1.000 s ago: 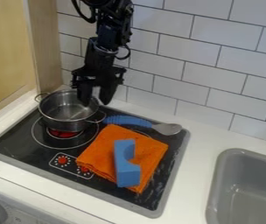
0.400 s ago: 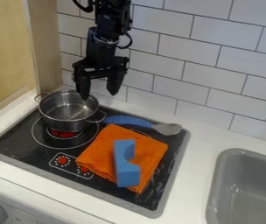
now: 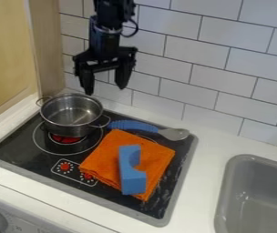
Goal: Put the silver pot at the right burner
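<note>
Clock refs: centre of cooktop (image 3: pixel 16 148), 12 = top of camera view.

Silver pot (image 3: pixel 73 126) at 11, upright, overlapping the top edge of the left burner (image 3: pixel 68 139). Burner's glowing red just past the pot's 6 o'clock side. Pot's two wire handles point at about its 10 and 4. So pot's on the left side, not at the right burner.

Claw (image 3: pixel 105 85): released, fingers well apart, nothing between them. It's up at 12, pointing down, near the pot's 1 o'clock side, tiled wall (image 3: pixel 183 59) behind it. Black arm (image 3: pixel 106 20) comes in from the top edge.

Right burner's mostly covered: orange cloth (image 3: pixel 104 157) lies over it, from centre out to 4, only a bit of ring showing at its top. Blue notched block (image 3: pixel 132 182) sits on the cloth, notch toward 3. Spoon (image 3: pixel 133 126) with blue ridged handle lies at 1, grey bowl end toward 2. Control panel (image 3: pixel 74 172) with red dials at 8.

Grey sink (image 3: pixel 226 175) in the white bench (image 3: pixel 211 143) at 4.
</note>
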Action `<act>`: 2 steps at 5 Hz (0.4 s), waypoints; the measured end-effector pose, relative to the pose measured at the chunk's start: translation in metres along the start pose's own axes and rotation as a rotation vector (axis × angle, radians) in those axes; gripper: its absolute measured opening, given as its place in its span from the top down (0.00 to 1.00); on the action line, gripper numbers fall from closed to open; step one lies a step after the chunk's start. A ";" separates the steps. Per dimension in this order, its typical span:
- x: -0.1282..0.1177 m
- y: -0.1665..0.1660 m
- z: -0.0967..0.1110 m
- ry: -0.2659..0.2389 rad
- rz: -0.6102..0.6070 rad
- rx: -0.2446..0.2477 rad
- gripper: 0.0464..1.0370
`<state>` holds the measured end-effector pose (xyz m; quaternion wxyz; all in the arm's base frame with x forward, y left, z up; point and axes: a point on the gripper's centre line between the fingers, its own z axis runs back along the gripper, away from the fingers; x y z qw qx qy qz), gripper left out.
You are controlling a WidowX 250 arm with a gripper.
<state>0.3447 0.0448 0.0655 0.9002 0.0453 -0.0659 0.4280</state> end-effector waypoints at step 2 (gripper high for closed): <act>-0.009 0.014 0.043 -0.031 -0.018 -0.107 0.04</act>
